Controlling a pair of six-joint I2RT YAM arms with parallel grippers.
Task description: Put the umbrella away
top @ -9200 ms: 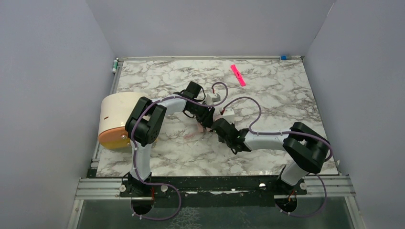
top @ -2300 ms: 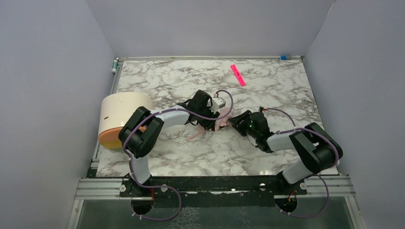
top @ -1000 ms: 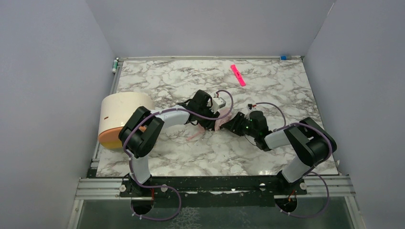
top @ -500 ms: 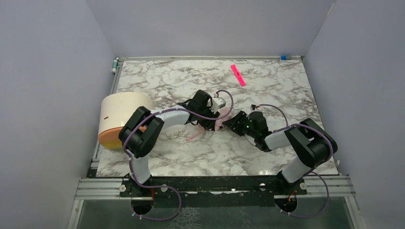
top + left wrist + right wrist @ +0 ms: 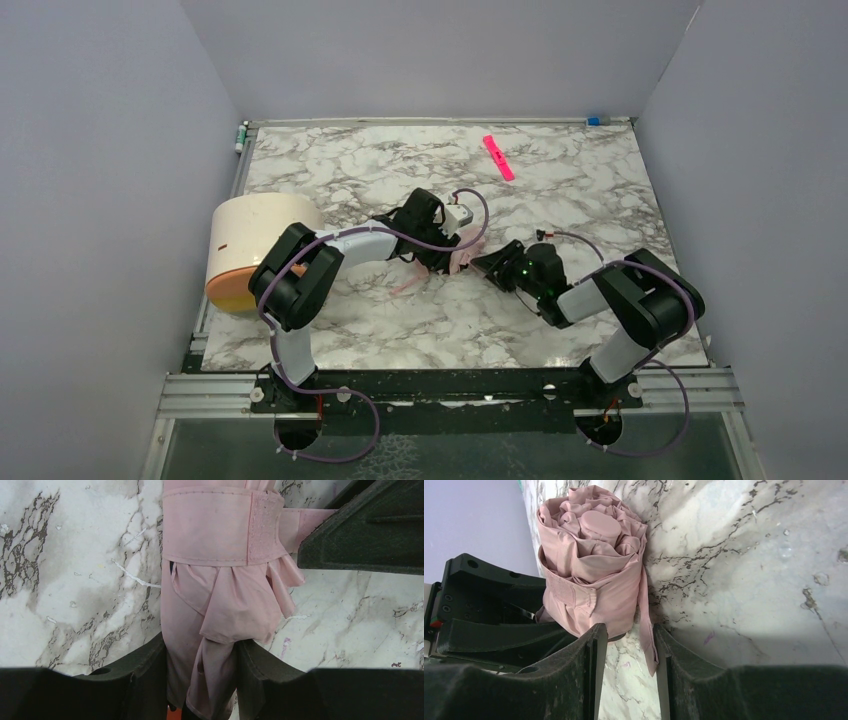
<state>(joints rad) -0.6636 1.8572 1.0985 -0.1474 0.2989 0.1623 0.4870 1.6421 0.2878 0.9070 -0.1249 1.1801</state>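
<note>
The umbrella [image 5: 461, 259] is a pale pink folded bundle lying on the marble table mid-scene, wrapped by its pink strap [image 5: 215, 527]. My left gripper [image 5: 200, 680] is shut on its bunched fabric, with cloth filling the gap between both fingers. From the right, my right gripper [image 5: 626, 670] faces the umbrella's round end cap [image 5: 599, 526]. Its jaws stand apart, and bare marble shows between them. The strap's loose tail [image 5: 647, 630] hangs into that gap along the right-hand finger. From above, both grippers [image 5: 440, 262] [image 5: 486, 263] meet at the bundle.
A cream cylinder with an orange end [image 5: 250, 255] lies at the table's left edge, next to the left arm's elbow. A bright pink strip [image 5: 498, 157] lies at the back right. Grey walls close in the table [image 5: 600, 200] on three sides.
The right wrist has drawn back slightly toward the near right, away from the umbrella's end. The left arm and the umbrella have stayed where they were.
</note>
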